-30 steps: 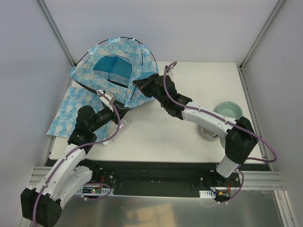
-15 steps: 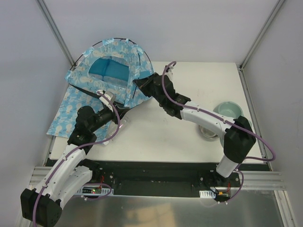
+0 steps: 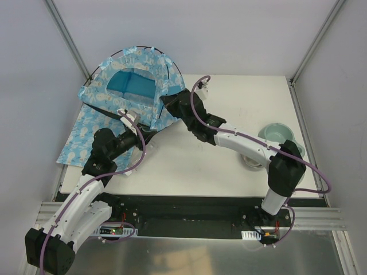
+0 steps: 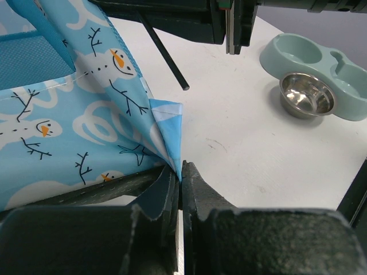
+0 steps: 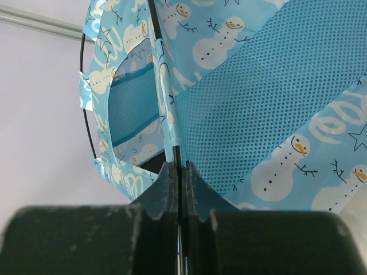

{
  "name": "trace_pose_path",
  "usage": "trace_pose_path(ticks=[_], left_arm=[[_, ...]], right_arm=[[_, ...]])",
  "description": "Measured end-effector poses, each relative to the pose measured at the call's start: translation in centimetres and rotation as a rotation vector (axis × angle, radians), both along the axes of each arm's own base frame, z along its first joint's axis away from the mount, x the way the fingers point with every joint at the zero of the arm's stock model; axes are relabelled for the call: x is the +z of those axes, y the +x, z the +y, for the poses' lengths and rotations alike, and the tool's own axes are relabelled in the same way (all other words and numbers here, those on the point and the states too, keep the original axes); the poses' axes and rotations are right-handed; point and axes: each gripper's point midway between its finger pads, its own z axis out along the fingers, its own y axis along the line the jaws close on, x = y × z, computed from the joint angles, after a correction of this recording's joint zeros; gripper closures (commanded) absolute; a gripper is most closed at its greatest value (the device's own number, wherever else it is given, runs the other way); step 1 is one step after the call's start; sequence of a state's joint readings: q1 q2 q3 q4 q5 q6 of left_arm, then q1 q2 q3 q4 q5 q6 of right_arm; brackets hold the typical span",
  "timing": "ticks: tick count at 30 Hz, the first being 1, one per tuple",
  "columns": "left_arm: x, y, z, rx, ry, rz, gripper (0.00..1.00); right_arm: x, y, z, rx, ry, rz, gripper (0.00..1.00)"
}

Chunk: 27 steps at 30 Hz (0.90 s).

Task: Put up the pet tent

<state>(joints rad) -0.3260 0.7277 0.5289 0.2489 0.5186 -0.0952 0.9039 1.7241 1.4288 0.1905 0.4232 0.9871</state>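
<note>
The pet tent (image 3: 135, 71) is blue fabric with white snowman print and thin black poles, tilted up at the table's back left with its turquoise doorway showing. My left gripper (image 3: 150, 133) is shut on the tent's near corner fabric (image 4: 172, 132) well above the table. My right gripper (image 3: 166, 101) is shut on a thin black pole (image 5: 174, 150) at the tent's right side, beside a turquoise mesh panel (image 5: 258, 97). A loose pole end (image 4: 166, 57) sticks out over the table in the left wrist view.
A flat light-blue printed mat (image 3: 86, 134) lies under the tent at the left. A pale green double pet bowl (image 3: 275, 137) with a steel bowl (image 4: 304, 94) stands at the right. Frame posts stand at the back corners.
My right gripper has turned slightly, almost in place. The tent has swung slightly left. The left gripper has stayed put.
</note>
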Motion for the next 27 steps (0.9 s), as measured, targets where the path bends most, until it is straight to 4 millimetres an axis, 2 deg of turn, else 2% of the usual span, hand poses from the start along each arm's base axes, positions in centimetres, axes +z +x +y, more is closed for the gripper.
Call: trace_pose_path(ticks=[27], left_arm=[[-0.32, 0.06, -0.11, -0.005, 0.003, 0.011, 1.00]], right_arm=[[-0.72, 0.18, 0.50, -0.086, -0.085, -0.004, 1.00]])
